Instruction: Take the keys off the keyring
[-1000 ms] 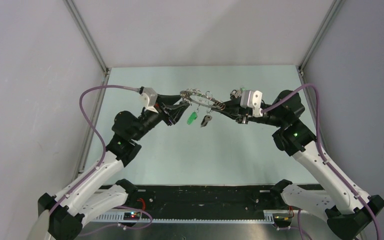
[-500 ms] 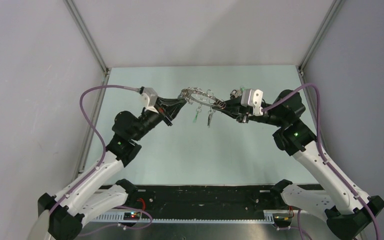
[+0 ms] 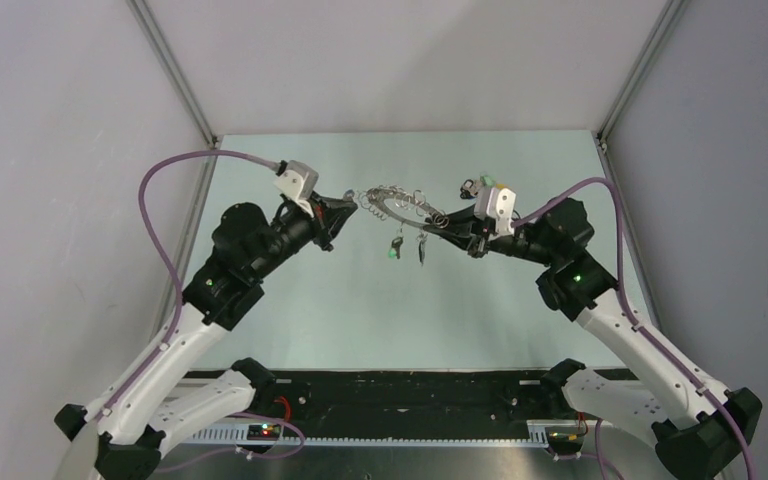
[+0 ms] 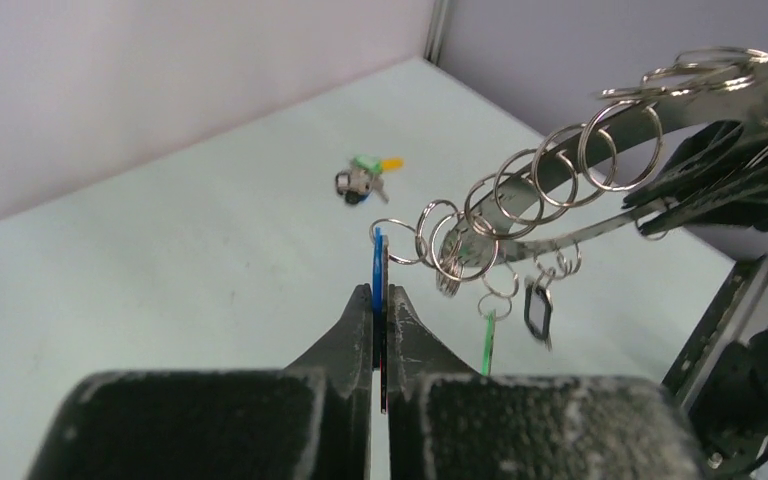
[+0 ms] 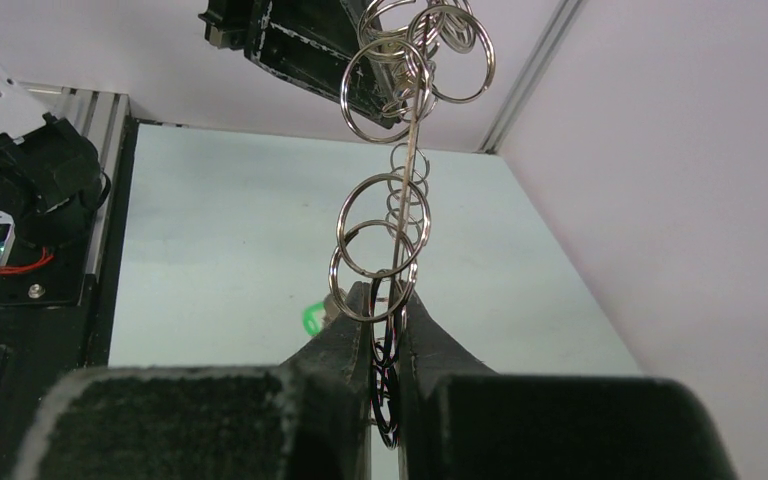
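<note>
The keyring [image 3: 400,203] hangs in the air between my two grippers, a thin silver hoop strung with several small split rings [image 4: 615,145]. My left gripper [image 3: 345,210] is shut on a blue-headed key [image 4: 378,262] at the ring's left end; the key sits edge-on between the jaws [image 4: 380,292]. My right gripper [image 3: 452,226] is shut on the keyring [image 5: 406,150] at its right end, jaws [image 5: 385,297] pinching the hoop and a few rings. A green-headed key [image 4: 487,345] and a dark-headed key [image 4: 538,310] dangle below the keyring [image 4: 610,222].
A small clump of loose keys [image 4: 362,180] with green, yellow and blue heads lies on the pale table [image 3: 310,300] at the back, near my right wrist [image 3: 475,186]. Frame posts and grey walls close in the table on three sides.
My left gripper has gone from open to shut on the blue-headed key and drawn back to the left. The right arm shifted slightly. The hanging keys have swung.
</note>
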Robot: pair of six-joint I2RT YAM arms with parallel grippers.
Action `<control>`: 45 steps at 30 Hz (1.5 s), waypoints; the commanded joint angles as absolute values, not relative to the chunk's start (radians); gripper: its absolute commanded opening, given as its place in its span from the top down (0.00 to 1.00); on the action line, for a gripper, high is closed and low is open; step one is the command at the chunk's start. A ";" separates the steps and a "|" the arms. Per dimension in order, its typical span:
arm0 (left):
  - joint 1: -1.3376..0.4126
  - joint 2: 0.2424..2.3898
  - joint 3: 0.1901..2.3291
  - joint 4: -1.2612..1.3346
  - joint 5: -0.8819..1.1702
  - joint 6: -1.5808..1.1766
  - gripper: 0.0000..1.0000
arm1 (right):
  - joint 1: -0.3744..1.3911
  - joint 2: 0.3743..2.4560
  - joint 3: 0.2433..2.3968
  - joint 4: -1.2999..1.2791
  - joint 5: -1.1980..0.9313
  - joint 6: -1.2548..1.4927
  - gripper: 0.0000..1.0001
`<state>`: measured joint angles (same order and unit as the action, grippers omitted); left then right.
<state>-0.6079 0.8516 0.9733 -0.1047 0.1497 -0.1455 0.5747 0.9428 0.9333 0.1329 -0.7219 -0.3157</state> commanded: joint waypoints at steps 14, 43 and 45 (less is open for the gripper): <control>-0.646 0.865 1.167 -0.325 0.091 0.112 1.00 | 0.573 0.922 0.825 0.232 -0.742 -0.212 0.51; -0.733 0.880 1.038 -0.294 0.207 0.216 1.00 | 0.737 1.156 0.886 0.516 -0.764 -0.269 0.58; -0.733 0.876 1.034 -0.292 0.214 0.211 1.00 | 0.737 1.179 0.900 0.514 -0.764 -0.279 0.59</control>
